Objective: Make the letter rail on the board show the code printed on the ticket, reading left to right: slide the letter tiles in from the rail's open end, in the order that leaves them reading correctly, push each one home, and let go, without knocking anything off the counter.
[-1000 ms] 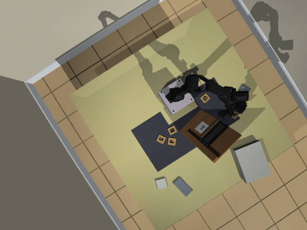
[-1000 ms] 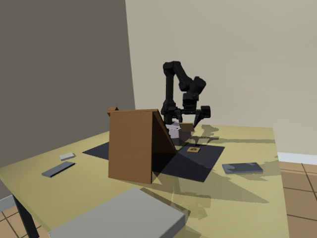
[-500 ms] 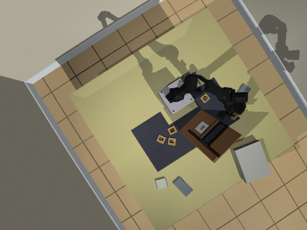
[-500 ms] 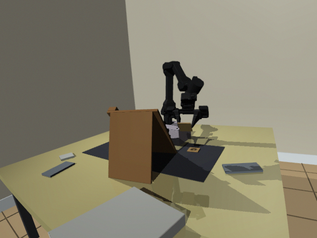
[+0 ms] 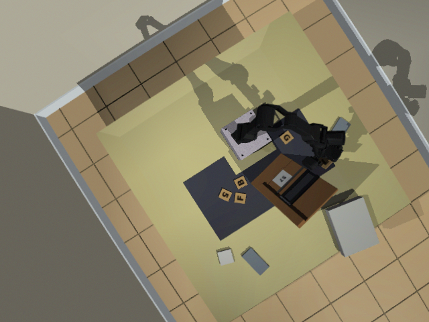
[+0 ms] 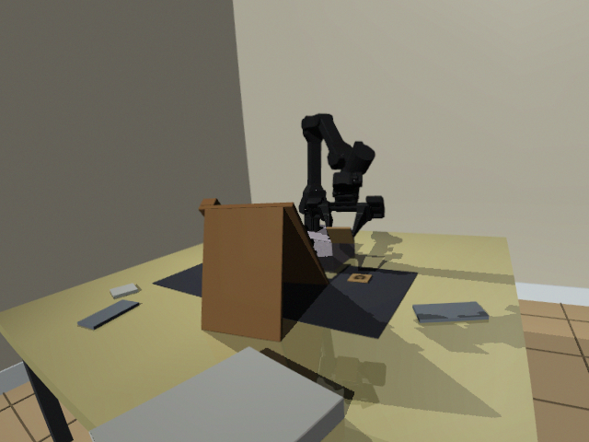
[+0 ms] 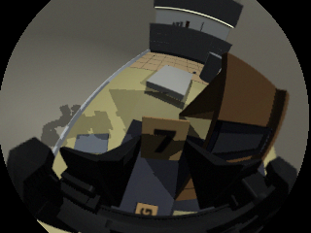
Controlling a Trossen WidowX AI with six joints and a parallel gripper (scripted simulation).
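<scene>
"Tiled floor [image 5: 350,287] [image 6: 561,376] all round, pale walls beyond, and in the middle a yellow-green counter [image 5: 166,138] [image 6: 143,371]. On top of that?"

"From overhead, with the brown board [image 5: 320,192] [image 6: 242,271] [image 7: 253,92] as clock centre: at nine, on dark matting [image 5: 208,187] [image 6: 366,304], loose tiles B [image 5: 240,182], F [image 5: 240,198] and one readable as S or 5 [image 5: 225,194]. Just short of twelve, tile G [image 5: 286,137] [image 6: 359,277] [image 7: 147,210], lying flat."

"And the gripper [image 5: 320,162] [image 6: 340,229] [image 7: 162,140]?"

"Between one and two, near the board. Jaws closed on tile 7 [image 5: 326,164] [image 6: 340,235] [image 7: 165,138], pinched at opposite edges, off the counter."

"Ticket [image 5: 282,178]?"

"On the board's sloping face, toward ten from the dark rail [image 5: 301,187]. Readable as a 7 beside an S or 5; too small to be certain."

"Other items?"

"Big grey box [image 5: 353,227] [image 6: 228,400] [image 7: 170,80] at four, blue-grey slabs at one [image 5: 341,125] [image 6: 450,311] [image 7: 91,143] and seven [image 5: 255,261] [image 6: 109,314], small white block [image 5: 225,256] [image 6: 124,290] between seven and eight."
</scene>
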